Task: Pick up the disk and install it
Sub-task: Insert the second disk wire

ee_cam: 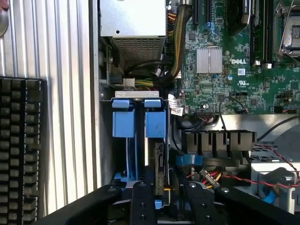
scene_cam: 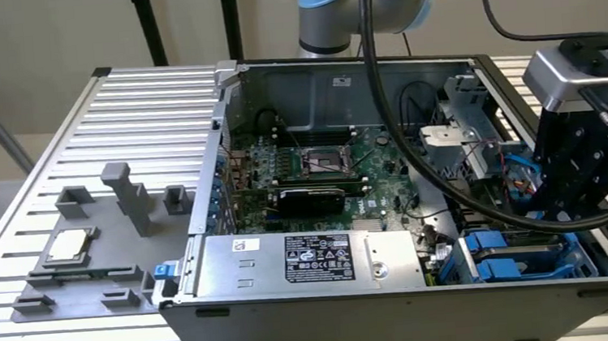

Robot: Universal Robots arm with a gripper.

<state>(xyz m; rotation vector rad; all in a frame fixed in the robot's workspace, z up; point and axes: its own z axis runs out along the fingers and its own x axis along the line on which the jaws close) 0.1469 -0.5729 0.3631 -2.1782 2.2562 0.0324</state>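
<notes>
The gripper [ee_cam: 165,197] hung low over the open computer case [scene_cam: 401,297], its two dark fingers open above the disk [ee_cam: 159,164], which stood on edge below them, partly down in the drive bay. Just beyond sat the blue carrier tabs [ee_cam: 139,117]. Judged from this, no insertion was under way; the gripper held nothing. Farther off lay the motherboard [ee_cam: 234,70].

We see a ribbed, matt metal surface [scene_cam: 115,112] under a grey metal computer case [scene_cam: 402,309]. The disk [ee_cam: 159,164] sits in glossy blue plastic; its edge looks like bare metal, perhaps. The claw [ee_cam: 166,201] is matt black.
</notes>
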